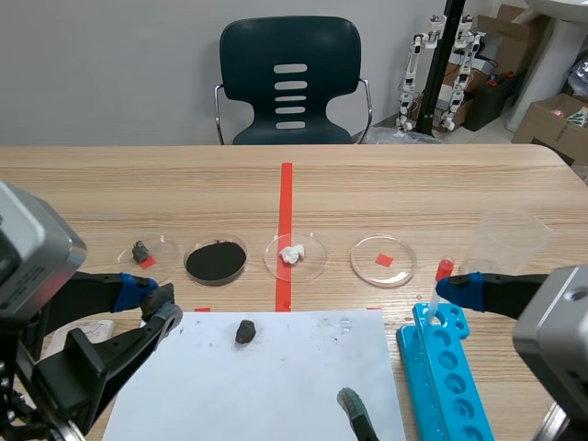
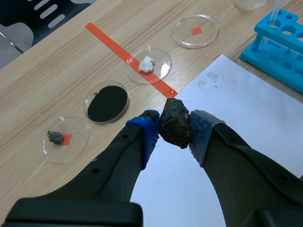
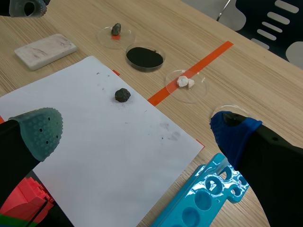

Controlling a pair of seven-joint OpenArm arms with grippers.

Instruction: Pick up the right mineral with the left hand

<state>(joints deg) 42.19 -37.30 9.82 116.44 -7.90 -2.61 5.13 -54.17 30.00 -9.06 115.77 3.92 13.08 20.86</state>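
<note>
The right mineral [image 1: 245, 331], a dark rough lump, is held in my left gripper; another lump lies on the white paper [image 1: 276, 386] near its far left corner. My left gripper [image 1: 152, 301] hangs closed to the left of this other lump and apart from it. In the left wrist view the mineral [image 2: 175, 123] is pinched between the blue pad [image 2: 149, 130] and the grey pad [image 2: 201, 135]. The right wrist view shows the other lump alone on the sheet. My right gripper [image 1: 406, 347] is open to the right of the paper, holding nothing.
Beyond the paper stands a row of petri dishes: one with a small grey mineral [image 1: 141, 250], one with black powder [image 1: 216, 262], one with white lumps [image 1: 294, 254], one empty [image 1: 383, 260]. A blue tube rack [image 1: 441, 367] is at the right, a white block [image 3: 46, 49] at the left.
</note>
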